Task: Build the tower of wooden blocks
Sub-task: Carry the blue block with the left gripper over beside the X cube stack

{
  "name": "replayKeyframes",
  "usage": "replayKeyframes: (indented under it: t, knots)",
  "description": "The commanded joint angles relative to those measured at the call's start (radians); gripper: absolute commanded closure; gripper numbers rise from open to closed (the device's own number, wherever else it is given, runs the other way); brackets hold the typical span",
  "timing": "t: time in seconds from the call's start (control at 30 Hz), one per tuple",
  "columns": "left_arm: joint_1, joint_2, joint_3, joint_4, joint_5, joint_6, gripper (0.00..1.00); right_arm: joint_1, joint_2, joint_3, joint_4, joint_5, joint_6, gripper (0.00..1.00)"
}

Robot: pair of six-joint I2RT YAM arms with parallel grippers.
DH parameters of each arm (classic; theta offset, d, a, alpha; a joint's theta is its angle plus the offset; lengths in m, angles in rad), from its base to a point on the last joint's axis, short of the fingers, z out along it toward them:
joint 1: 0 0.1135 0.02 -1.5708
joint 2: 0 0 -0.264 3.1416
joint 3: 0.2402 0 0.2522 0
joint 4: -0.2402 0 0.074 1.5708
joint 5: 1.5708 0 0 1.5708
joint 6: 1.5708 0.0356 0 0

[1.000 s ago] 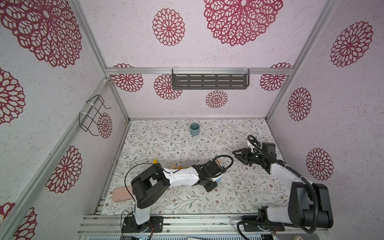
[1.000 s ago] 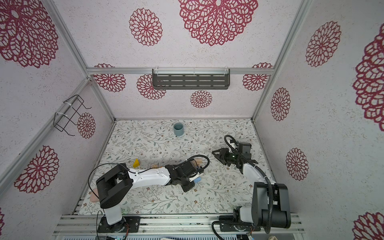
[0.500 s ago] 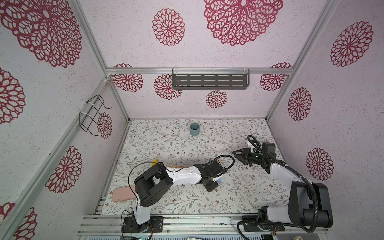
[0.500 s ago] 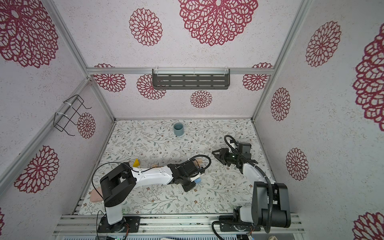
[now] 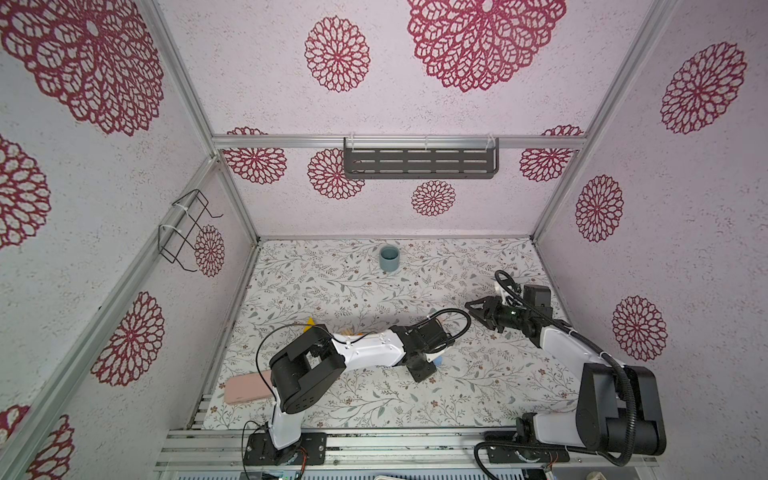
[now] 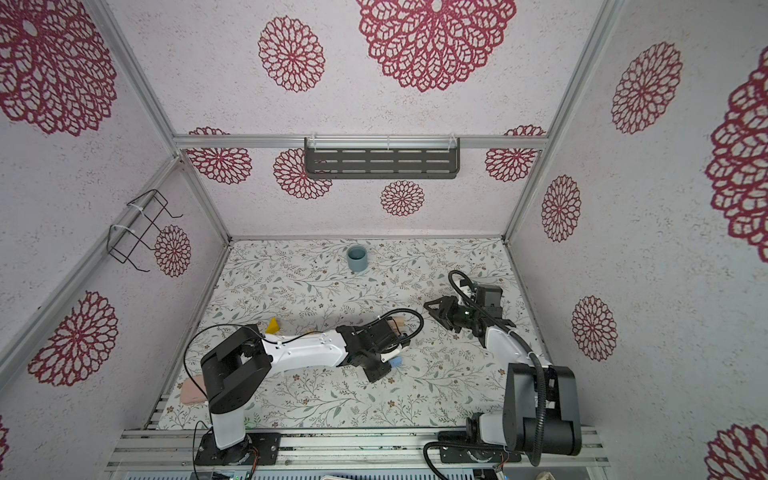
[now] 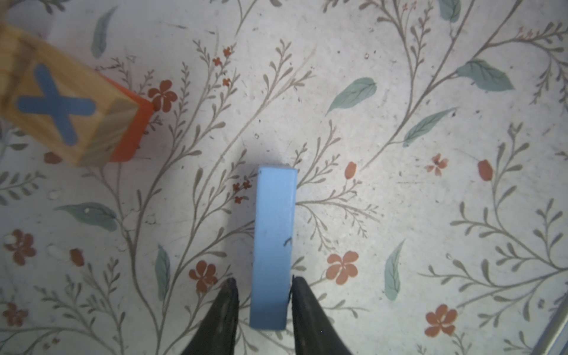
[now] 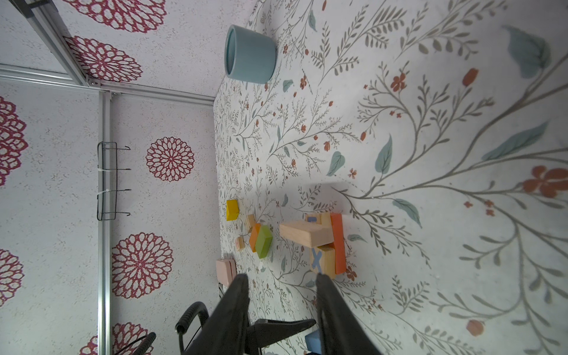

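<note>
left gripper (image 7: 263, 279) narrowly straddles the blue block (image 7: 273, 230), a gap on one side; right gripper (image 8: 281, 275) hangs parted, empty.

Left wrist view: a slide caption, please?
Left gripper straddles the blue block on the floral mat, X-lettered cube nearby.

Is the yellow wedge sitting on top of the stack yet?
No, the yellow wedge lies on the table, apart from the stack.

cup (image 5: 389, 258): grey-blue, upright, near back edge of floral counter (image 5: 478, 395) | case (image 5: 247, 388): pink, flat, counter's front-left corner | wire basket (image 5: 185, 230): black, left wall | shelf (image 5: 419, 163): dark, slotted, back wall
</note>
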Motion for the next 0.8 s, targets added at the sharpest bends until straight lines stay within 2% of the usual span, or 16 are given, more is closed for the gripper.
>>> replayKeyframes:
  t: [0.0, 0.07, 0.3, 0.57, 0.77]
  knots:
    - [-0.004, -0.005, 0.024, -0.005, 0.019, 0.01, 0.73, -0.003, -0.001, 0.003, 0.033, -0.013, -0.025, 0.6]
    - [-0.002, -0.011, 0.021, 0.005, 0.032, 0.007, 0.76, -0.003, 0.0, 0.003, 0.036, -0.018, -0.025, 0.6]
    - [0.001, -0.01, 0.022, 0.006, 0.037, 0.005, 0.77, -0.003, 0.0, -0.001, 0.038, -0.021, -0.021, 0.6]
    - [0.006, -0.015, 0.027, 0.006, 0.033, 0.008, 0.88, -0.003, 0.0, -0.005, 0.036, -0.02, -0.023, 0.6]
    - [0.024, -0.059, 0.042, -0.018, 0.038, 0.033, 0.91, -0.003, 0.0, -0.002, 0.044, -0.02, -0.015, 0.61]
